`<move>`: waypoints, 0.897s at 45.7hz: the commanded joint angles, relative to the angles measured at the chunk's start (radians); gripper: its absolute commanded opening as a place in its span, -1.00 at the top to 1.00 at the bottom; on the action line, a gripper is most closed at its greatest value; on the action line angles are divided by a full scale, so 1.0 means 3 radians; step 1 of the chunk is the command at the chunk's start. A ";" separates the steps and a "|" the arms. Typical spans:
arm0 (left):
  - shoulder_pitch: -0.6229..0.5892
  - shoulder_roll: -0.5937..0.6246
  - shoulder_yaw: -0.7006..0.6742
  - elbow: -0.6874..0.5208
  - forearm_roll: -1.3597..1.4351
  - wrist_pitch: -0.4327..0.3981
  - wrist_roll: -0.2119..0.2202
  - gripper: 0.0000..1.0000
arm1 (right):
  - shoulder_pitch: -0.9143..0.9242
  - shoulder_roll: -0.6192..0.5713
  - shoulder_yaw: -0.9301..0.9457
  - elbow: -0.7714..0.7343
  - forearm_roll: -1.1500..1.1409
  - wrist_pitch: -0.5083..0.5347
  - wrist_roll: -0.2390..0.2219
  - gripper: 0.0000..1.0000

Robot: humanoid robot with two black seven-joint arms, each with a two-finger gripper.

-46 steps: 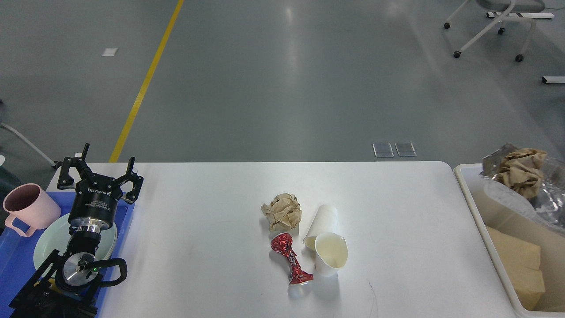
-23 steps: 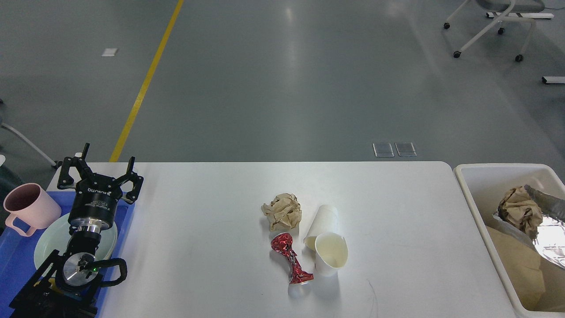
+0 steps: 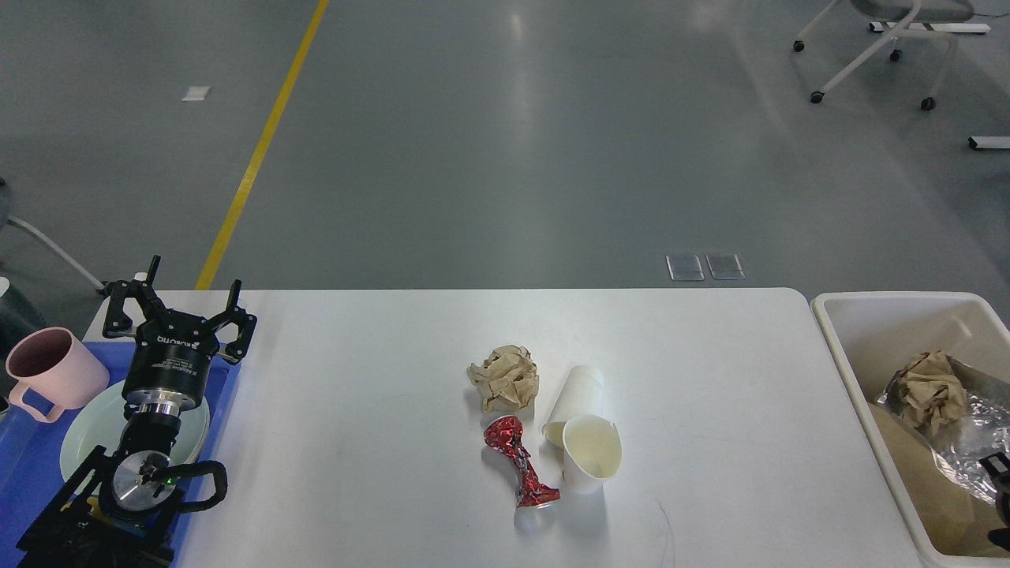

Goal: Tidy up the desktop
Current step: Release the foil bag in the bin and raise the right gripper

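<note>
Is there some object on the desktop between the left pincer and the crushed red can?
Nothing visible. The desktop is bare between the left pincer, open above the blue tray, and the crushed red can. The paper ball and cups lie beside it.

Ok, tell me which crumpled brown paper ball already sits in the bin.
The crumpled brown paper ball on foil inside the white bin; the other paper ball lies mid-desktop.

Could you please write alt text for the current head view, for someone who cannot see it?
A white desktop holds a crumpled brown paper ball, a crushed red can and two paper cups. The open left gripper hovers over a blue tray; a bin holds trash.
</note>
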 commanded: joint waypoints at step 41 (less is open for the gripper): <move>0.0000 0.0000 0.0001 0.0000 0.0000 0.0000 0.0000 -0.93 | -0.0110 0.0345 -0.0036 -0.0258 -0.0061 -0.0514 0.0004 -1.00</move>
